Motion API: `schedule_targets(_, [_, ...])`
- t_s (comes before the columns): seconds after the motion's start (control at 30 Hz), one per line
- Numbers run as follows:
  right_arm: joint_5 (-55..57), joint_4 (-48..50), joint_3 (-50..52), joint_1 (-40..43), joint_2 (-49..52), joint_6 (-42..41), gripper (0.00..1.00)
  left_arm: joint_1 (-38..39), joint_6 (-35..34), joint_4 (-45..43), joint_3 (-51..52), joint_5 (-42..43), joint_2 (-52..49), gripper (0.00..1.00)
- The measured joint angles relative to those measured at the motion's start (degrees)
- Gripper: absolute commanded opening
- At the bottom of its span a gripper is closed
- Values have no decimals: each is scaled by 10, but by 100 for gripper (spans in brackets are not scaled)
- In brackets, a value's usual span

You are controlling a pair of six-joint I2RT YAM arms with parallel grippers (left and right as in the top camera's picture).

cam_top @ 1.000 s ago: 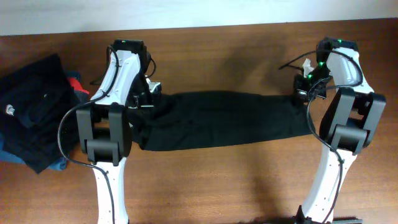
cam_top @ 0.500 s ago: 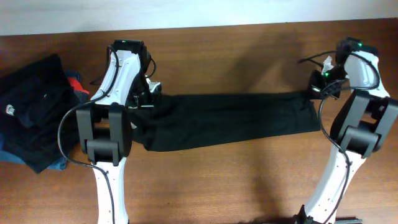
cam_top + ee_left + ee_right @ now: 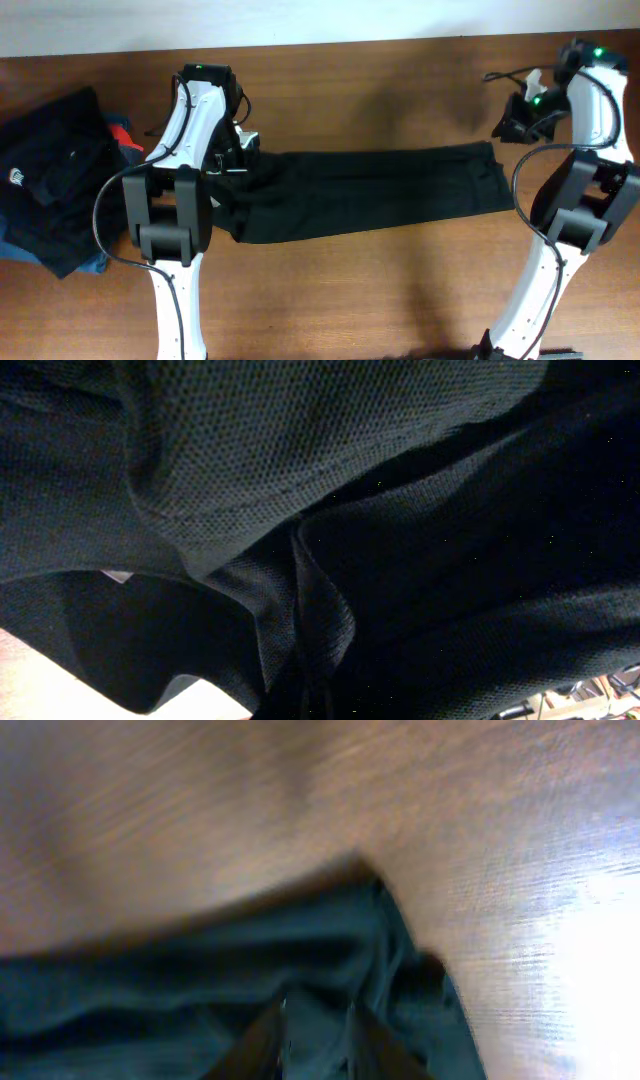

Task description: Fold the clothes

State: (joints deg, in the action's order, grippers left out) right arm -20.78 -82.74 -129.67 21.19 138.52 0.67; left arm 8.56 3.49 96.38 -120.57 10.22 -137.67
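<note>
The shirt (image 3: pixel 370 190) lies long left-to-right on the table (image 3: pixel 400 290). The right pincer (image 3: pixel 515 120), fingers apart, hovers just past the shirt's far right corner. The left pincer (image 3: pixel 240 150) is buried in cloth, closed on it.

Left gripper (image 3: pixel 238 148) on the black garment (image 3: pixel 370 190), left end; right gripper (image 3: pixel 318 1025) parted, just off its right end

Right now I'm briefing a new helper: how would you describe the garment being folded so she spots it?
Look across the middle of the brown wooden table. A long black garment lies there in a flat band, left to right. Unlike the heap of dark clothes at the left edge, it is spread out alone, with no red or blue showing.
</note>
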Motion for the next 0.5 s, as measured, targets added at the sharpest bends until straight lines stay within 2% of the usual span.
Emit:
schedule_targets(0.17, [-2,-71,-23,-15,-6,64,31,0,0,-2,0,0,0,2])
schedule_targets(0.5, [50,-2,93,-76,-7,88,32,0,0,-2,0,0,0,2])
